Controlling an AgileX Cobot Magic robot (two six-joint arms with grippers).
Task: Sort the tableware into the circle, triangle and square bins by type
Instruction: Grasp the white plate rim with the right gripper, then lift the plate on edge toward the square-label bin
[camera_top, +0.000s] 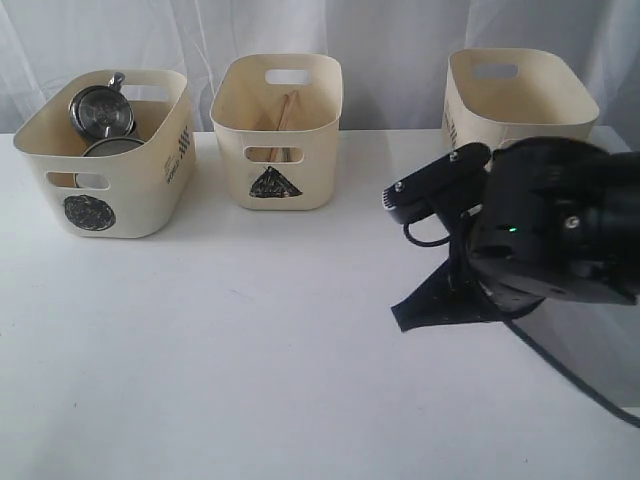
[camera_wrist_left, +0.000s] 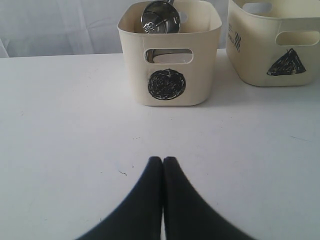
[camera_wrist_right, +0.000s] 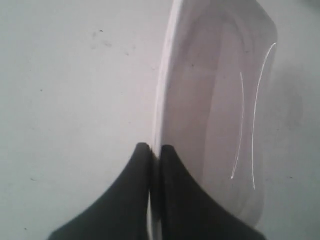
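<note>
Nearest me, low on the right of the exterior view, the right pincer (camera_wrist_right: 155, 152) is raised above the table (camera_top: 250, 380), its two black fingers drawn in narrow on the rim of the white plate (camera_wrist_right: 215, 100). The plate runs up the right half of the right wrist view, and I cannot tell whether it has left the table. The left pincer (camera_wrist_left: 162, 165) is closed with nothing in it, high over bare tabletop and facing the round-marked tub (camera_wrist_left: 200, 75). That tub sits at the top of its view with a steel mug (camera_wrist_left: 160, 17) poking out. Further back stand the triangle-marked tub (camera_top: 310, 170), with chopsticks (camera_top: 283, 115) leaning inside, and a third tub (camera_top: 530, 120) at the upper right, just behind the arm.

To my eye the worry is the hold. It is a thin pinch at the very edge of a wide, glossy plate, so the plate's weight could swing it down or slide it out once raised. The plate also looks broad against a tub's mouth and might catch on the rim, and the bulky arm could nudge the tub behind it.

Only the right wrist view shows the pinch and the plate; from outside, the plate is lost, white on white behind the arm. No view shows the third tub's mark.
</note>
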